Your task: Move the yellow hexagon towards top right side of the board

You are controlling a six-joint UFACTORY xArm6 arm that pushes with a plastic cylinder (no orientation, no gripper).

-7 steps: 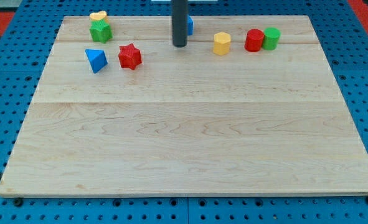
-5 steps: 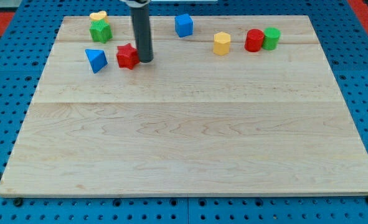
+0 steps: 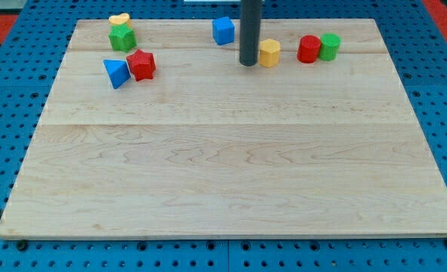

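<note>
1. Camera view: wooden board (image 3: 231, 174) across nearly the whole picture, on a blue pegboard surface (image 3: 4, 113).
2. Dark rod dropping from the view's top, my tip (image 3: 248, 63) down on the board just beside the left face of the yellow hexagon (image 3: 269, 53), touching it or very nearly so; no claw on this rig, only the bare rod end, so nothing to open or close.
3. Yellow hexagon near the board's top edge, a little right of centre, between my tip and the red cylinder (image 3: 308, 48).
4. Red cylinder pressed against the green cylinder (image 3: 329, 46), both right of the hexagon and apart from it.
5. Blue cube (image 3: 223, 30) up and left of my tip, close to the top edge.
6. Red star (image 3: 141, 64) touching the blue triangle (image 3: 116, 72) at the view's left.
7. Green star (image 3: 122, 38) above those two, with the small yellow heart (image 3: 119, 20) against its top side.
</note>
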